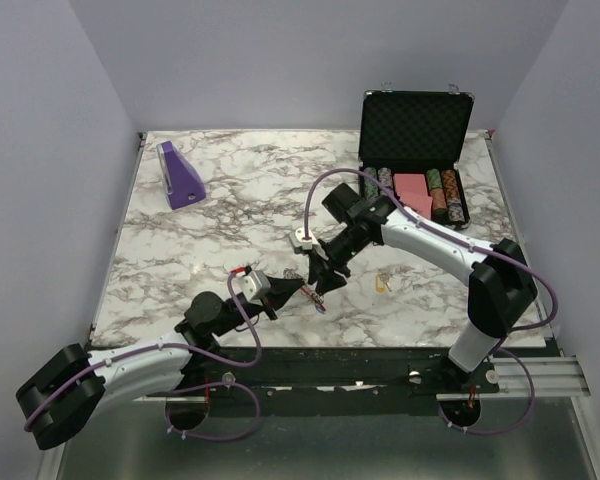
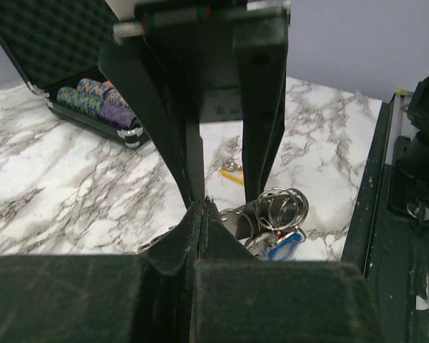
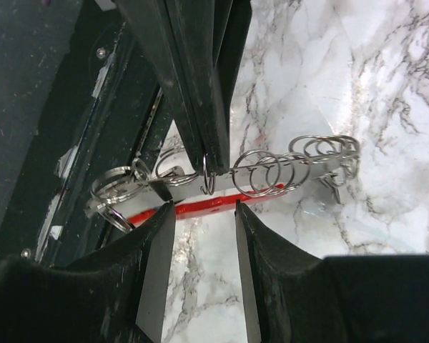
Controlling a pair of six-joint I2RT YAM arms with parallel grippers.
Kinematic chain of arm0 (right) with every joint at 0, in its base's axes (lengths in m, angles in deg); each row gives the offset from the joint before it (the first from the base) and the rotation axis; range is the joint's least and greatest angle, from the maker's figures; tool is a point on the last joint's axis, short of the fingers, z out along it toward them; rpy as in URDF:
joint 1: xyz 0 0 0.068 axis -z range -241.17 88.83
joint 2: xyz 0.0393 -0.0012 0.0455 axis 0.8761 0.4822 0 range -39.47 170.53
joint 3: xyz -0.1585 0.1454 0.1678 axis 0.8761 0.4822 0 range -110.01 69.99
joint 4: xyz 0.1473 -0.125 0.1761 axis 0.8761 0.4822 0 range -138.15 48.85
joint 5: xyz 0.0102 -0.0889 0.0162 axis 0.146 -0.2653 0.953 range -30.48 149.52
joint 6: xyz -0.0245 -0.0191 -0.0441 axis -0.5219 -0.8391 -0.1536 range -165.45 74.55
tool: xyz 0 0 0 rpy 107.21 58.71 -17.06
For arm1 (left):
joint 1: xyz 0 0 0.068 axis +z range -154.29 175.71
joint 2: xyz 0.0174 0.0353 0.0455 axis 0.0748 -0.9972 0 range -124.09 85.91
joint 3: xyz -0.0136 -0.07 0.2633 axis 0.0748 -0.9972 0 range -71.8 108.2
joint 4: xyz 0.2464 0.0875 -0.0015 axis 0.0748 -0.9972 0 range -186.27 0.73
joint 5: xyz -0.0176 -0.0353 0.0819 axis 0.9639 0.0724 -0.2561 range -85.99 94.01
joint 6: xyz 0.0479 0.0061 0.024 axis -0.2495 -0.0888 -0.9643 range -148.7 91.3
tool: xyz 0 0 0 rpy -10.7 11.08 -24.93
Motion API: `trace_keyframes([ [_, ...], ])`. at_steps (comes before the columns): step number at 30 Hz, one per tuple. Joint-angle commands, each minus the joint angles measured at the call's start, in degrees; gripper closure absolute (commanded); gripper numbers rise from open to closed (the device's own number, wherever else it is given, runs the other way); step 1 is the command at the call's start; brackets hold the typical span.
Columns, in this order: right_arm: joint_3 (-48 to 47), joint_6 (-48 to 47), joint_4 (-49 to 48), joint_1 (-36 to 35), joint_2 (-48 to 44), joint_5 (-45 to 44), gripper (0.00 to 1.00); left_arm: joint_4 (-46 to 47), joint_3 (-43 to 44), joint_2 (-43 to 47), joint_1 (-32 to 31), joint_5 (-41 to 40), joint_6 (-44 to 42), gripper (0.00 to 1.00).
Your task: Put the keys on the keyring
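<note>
The keyring [image 1: 317, 293] hangs well above the marble between my two grippers, near the table's front edge. My left gripper [image 2: 202, 205] is shut on one of its thin metal rings. The bunch of rings [image 2: 282, 209] and a blue key [image 2: 287, 243] show to the right of its tips. In the right wrist view the keyring [image 3: 272, 171] stretches sideways with its red curved piece [image 3: 214, 207] below the rings. My right gripper [image 3: 204, 209] stands open, its tips on either side of the red piece without pinching it. A yellow key [image 1: 383, 284] lies loose on the marble to the right.
An open black case [image 1: 415, 150] with poker chips stands at the back right. A purple wedge [image 1: 180, 175] sits at the back left. The dark rail of the table's front edge [image 1: 380, 365] runs close under both grippers.
</note>
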Motion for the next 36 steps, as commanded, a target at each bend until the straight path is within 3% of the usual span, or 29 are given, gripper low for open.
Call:
trace_keyframes([
  [1, 5.2, 2.0, -11.1, 0.0, -2.9, 6.1, 0.53, 2.3, -6.4, 3.5, 0.1, -0.7, 1.7, 1.00],
  [12, 3.6, 3.4, -11.1, 0.6, -2.8, 6.6, 0.56, -2.7, -8.3, 8.1, 0.1, -1.6, 1.8, 1.00],
  [25, 2.4, 1.3, -8.5, 0.7, -2.1, 9.6, 0.56, 0.1, -8.6, 3.0, 0.1, -2.4, 1.6, 1.00],
  [36, 1.6, 1.4, -7.8, 0.7, -0.6, 11.2, 0.73, -0.2, -8.4, 3.5, 0.1, -2.7, 1.5, 1.00],
])
